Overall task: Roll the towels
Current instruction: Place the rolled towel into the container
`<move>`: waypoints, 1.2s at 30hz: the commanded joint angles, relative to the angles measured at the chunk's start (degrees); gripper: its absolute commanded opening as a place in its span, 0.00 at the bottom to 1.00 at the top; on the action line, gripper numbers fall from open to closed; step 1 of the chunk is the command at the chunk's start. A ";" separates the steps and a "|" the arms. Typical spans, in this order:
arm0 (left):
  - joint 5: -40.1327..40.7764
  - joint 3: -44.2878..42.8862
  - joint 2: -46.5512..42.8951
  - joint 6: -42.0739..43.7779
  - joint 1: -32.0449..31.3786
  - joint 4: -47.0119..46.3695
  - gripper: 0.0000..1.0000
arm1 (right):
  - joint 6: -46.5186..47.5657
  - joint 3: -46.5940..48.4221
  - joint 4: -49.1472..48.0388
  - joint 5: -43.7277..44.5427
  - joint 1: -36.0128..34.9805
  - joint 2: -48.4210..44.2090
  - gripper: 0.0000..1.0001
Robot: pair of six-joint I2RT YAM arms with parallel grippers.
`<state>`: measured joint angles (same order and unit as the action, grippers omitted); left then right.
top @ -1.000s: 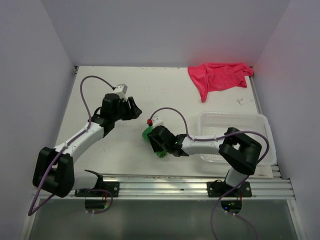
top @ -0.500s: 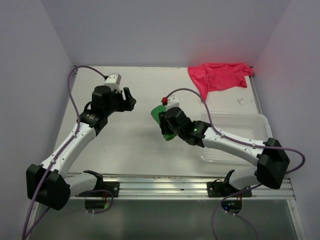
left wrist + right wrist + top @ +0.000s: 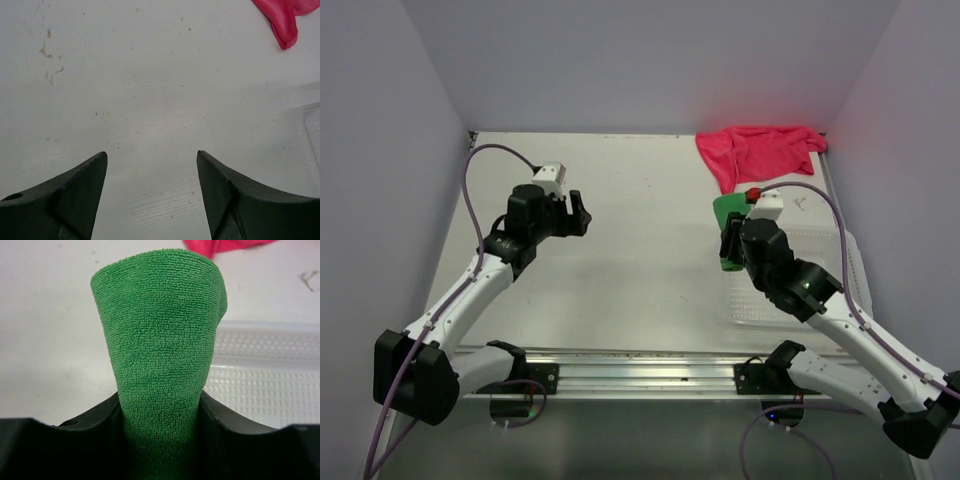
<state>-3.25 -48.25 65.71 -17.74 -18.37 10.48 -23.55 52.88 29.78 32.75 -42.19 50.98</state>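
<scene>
My right gripper (image 3: 730,240) is shut on the rolled green towel (image 3: 727,212), held above the table by the left end of the clear mesh basket (image 3: 820,240). In the right wrist view the green roll (image 3: 160,340) sticks out from between my two black fingers (image 3: 235,432), with the basket (image 3: 270,370) to its right. The pink-red towel (image 3: 757,152) lies crumpled and unrolled at the far right of the table; a corner of it shows in the left wrist view (image 3: 285,20). My left gripper (image 3: 578,212) is open and empty over bare table at the left (image 3: 150,155).
White walls close in the table at the back and both sides. A metal rail (image 3: 650,365) runs along the near edge by the arm bases. A small dark mark (image 3: 800,203) lies on the table beyond the basket.
My right arm has carried the green roll from the table's middle to the right, up to the basket's left end. My left arm drew back a little to the left and stayed open.
</scene>
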 commanded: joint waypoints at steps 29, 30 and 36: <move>-1.76 1.40 -3.84 2.44 -2.11 -2.75 0.80 | -6.51 -25.81 -13.34 -12.00 14.77 6.58 0.26; -1.85 1.40 -3.75 2.44 -2.19 -2.66 0.80 | -6.77 -25.99 -13.43 -12.18 15.03 7.37 0.26; -2.81 1.32 -3.23 2.53 -2.55 -2.83 0.81 | -7.65 -25.03 -12.82 -12.80 16.35 10.01 0.48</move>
<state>-4.69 -47.00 62.50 -16.71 -20.60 9.91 -29.87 27.14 18.96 20.99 -26.20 60.16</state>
